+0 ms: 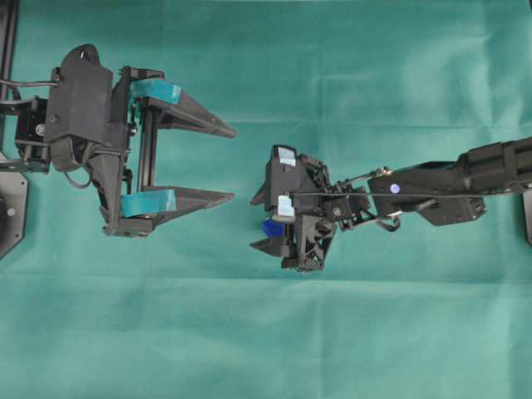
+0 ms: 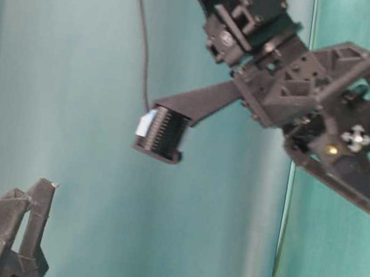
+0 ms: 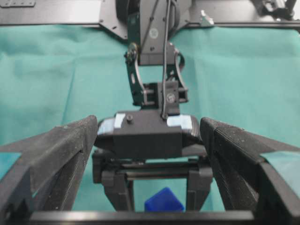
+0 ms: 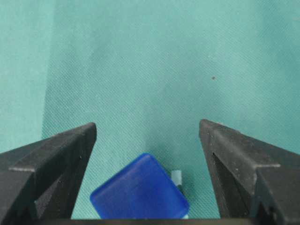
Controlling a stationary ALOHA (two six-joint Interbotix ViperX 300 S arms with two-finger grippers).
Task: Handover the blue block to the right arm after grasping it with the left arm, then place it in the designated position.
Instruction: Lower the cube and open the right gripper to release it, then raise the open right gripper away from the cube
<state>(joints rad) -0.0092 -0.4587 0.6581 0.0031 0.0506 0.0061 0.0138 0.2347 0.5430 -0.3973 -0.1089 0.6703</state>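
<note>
No readable text, labels or numbers anywhere

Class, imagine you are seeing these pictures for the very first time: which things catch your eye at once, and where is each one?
The bright blue block stands out against the green cloth, lying between the wide-open black fingers of the right gripper near the middle of the overhead view. To the left, the left gripper, with teal tape bands, gapes open and empty.

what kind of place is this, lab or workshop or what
Probably a robotics lab test bench: a flat green cloth covers the work surface, two black robot arms face each other over it, and the only item is a small bright blue cube.
</note>
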